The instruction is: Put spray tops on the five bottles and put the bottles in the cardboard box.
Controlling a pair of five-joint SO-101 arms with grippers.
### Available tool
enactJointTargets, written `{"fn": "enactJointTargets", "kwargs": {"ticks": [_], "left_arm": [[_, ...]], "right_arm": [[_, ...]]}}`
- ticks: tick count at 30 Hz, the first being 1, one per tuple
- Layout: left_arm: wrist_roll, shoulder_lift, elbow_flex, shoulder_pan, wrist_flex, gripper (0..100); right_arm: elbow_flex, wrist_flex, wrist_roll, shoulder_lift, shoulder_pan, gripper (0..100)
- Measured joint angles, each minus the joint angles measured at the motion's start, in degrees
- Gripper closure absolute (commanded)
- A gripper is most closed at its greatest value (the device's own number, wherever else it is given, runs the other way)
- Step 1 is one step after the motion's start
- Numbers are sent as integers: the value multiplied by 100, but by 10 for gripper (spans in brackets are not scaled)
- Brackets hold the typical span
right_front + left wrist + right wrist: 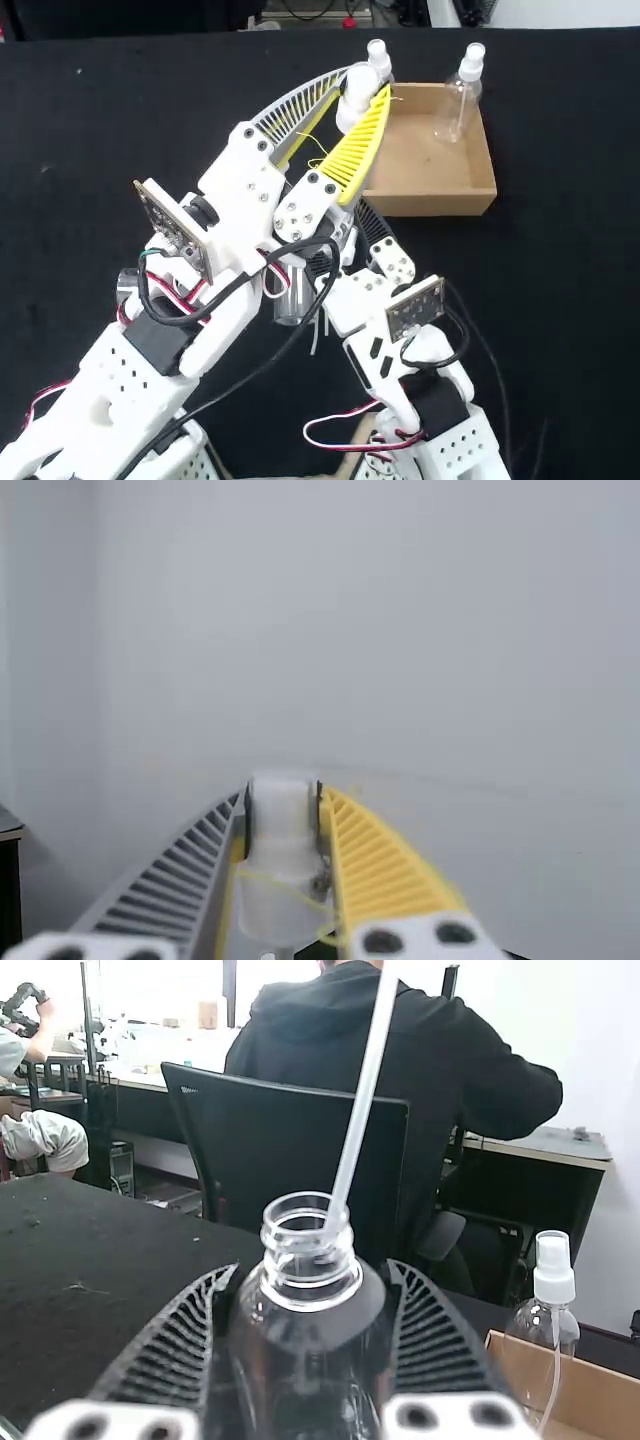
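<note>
My left gripper [283, 802] is closed on a white spray top [282, 865], held high so that its long dip tube [360, 1090] hangs straight down, with the lower end inside the neck of the open bottle [305, 1350]. My right gripper [310, 1272] clamps that bottle upright by its shoulders to steady the neck, on the near side of the cardboard box [425, 165], where one capped bottle [458, 105] stands in each far corner. Next, I judge, the top must come down straight and be seated.

Three spray tops [473, 55], three bottles [458, 110] in plain sight, one cardboard box [430, 170]
</note>
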Motion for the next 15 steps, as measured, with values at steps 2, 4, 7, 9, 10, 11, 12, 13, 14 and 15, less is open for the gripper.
{"fn": "enactJointTargets", "kwargs": {"ticks": [2, 4, 7, 9, 10, 11, 12, 13, 14, 15], "left_arm": [[0, 0, 0, -62, 0, 968], [0, -79, 105, -141, 0, 968], [0, -440, 440, -123, 53, 968], [0, -774, 747, -114, 62, 968], [0, -914, 879, -141, 62, 968], [0, -1046, 1029, -167, 62, 968], [0, -1178, 1187, -185, 62, 968], [0, -1266, 1336, -193, 62, 968], [0, -1327, 1468, -202, 62, 966], [0, -1363, 1582, -246, 62, 964]], "right_arm": [[0, 0, 0, 0, 0, 917], [0, 0, 0, 0, 0, 917], [0, 0, 0, 0, 0, 917], [0, 0, 0, 0, 0, 917], [0, 0, 0, 0, 0, 917], [0, 0, 0, 0, 0, 917], [0, 0, 0, 0, 0, 917], [0, 0, 0, 0, -9, 917], [0, 0, 0, 0, -9, 917], [0, 0, 0, 0, -9, 917]]}}
